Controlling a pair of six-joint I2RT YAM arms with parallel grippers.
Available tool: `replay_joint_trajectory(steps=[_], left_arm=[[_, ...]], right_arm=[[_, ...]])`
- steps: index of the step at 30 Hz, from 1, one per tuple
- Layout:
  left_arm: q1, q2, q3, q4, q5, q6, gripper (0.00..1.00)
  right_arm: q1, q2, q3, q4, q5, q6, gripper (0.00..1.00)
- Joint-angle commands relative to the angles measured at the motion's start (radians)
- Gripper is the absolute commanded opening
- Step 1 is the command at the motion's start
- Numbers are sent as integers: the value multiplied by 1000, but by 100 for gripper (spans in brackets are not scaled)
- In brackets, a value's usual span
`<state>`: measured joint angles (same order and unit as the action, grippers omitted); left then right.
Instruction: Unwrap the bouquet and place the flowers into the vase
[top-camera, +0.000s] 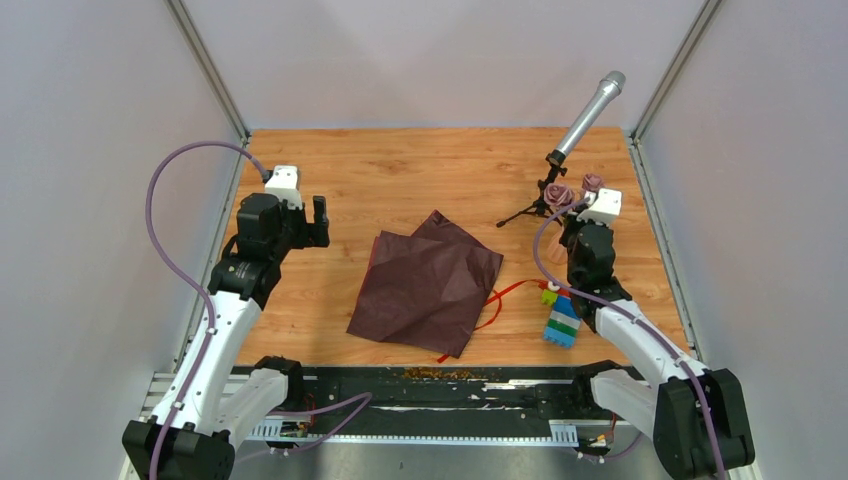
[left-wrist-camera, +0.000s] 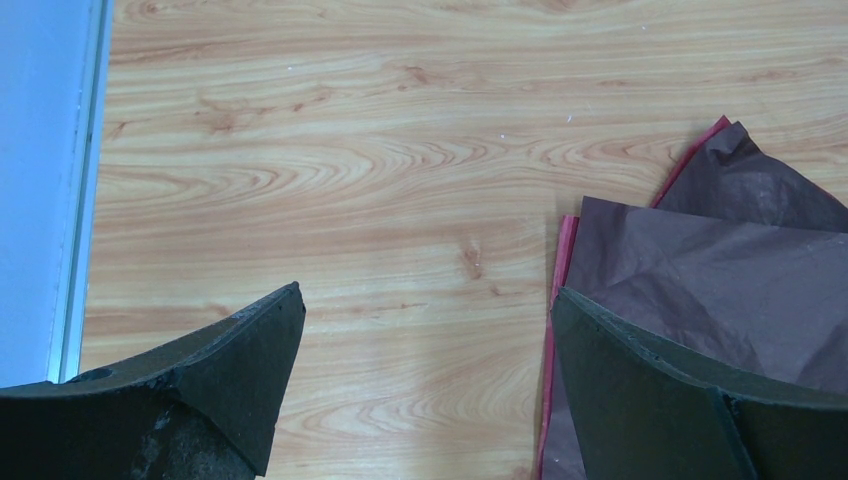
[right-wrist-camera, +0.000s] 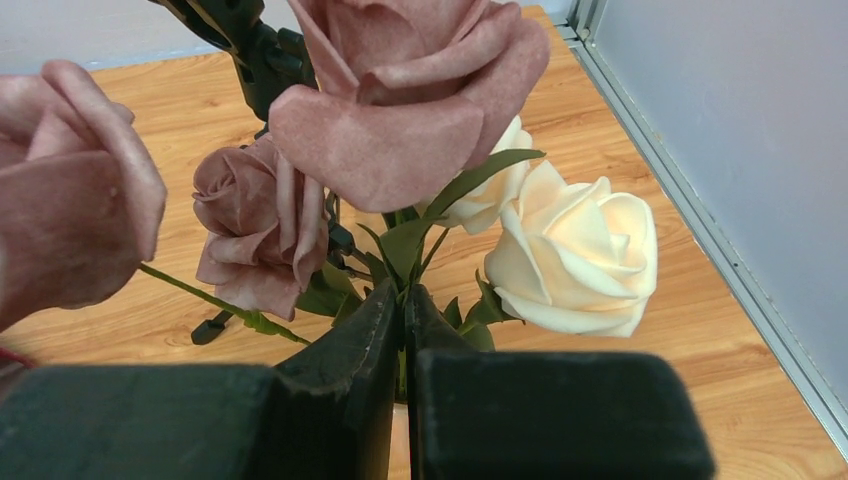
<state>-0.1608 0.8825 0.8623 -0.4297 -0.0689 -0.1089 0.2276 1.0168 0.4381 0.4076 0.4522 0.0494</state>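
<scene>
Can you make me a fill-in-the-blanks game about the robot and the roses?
1. The right gripper is shut on the ___ of the flowers.
2. The left gripper is ___, holding nothing.
3. The ribbon beside the maroon paper is coloured ___.
Missing words: stems, open, red.

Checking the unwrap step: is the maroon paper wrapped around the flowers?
No, the paper lies spread on the table, apart from the flowers.

The table (top-camera: 400, 170) is taken in whole from above and behind the arm bases (top-camera: 190, 445). The left wrist view is aimed down near the boards; the wrapping paper (left-wrist-camera: 720, 270) is shared with the overhead view. The right wrist view is held close among the flowers (right-wrist-camera: 400, 110).
</scene>
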Motion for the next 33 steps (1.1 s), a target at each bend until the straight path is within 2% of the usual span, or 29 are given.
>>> replay_joint_trajectory(steps=[1, 5, 8, 13, 16, 19, 25, 33], left_arm=[[7, -14, -8, 33, 2, 15, 100], [7, -16, -8, 33, -1, 14, 100], [7, -17, -9, 33, -1, 12, 100], [7, -21, -11, 31, -9, 10, 100], [7, -23, -11, 30, -11, 5, 100], [7, -25, -12, 27, -14, -5, 100], [7, -59, -2, 11, -56, -53, 100], [7, -134, 135, -107, -179, -49, 100]], right_arm=[[-5, -5, -6, 9, 8, 36, 10], [-5, -30, -7, -9, 6, 34, 23], [-4, -57, -8, -29, 3, 32, 38], [-4, -113, -11, -78, -8, 22, 52], [-4, -152, -10, -123, -15, 21, 73], [-4, -199, -6, -180, -27, 32, 83], [-5, -334, 52, -353, -78, 50, 94], [-4, -408, 294, -603, -108, 63, 95]])
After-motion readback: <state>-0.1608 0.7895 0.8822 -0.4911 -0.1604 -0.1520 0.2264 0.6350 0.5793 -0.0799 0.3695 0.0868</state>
